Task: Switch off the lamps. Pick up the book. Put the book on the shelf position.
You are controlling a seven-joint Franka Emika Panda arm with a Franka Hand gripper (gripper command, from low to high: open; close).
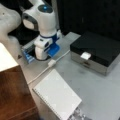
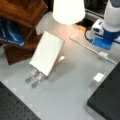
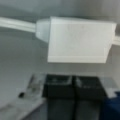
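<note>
The white book [image 1: 57,96] [image 2: 47,52] leans on a slatted metal rack [image 2: 33,80], apart from the gripper. The shelf position, a dark reddish-brown wooden block [image 1: 12,95] [image 2: 22,10], stands beside it. A lamp with a white shade [image 2: 68,10] glows brightly over the table. In the wrist view my gripper [image 3: 73,85] is shut, its two dark fingers side by side, just below a white inline switch [image 3: 77,41] on the lamp's cable. In both front views the arm's hand [image 1: 42,51] [image 2: 103,40] hangs low right by that switch [image 1: 51,62] [image 2: 102,53]. It holds nothing.
A black-topped silver box [image 1: 96,51] [image 2: 107,100] sits at a front view's right, with a small white piece [image 1: 85,55] [image 2: 99,77] on it. The white cable [image 1: 37,75] runs across the grey table. A cream shade [image 1: 6,58] rises above the wooden block.
</note>
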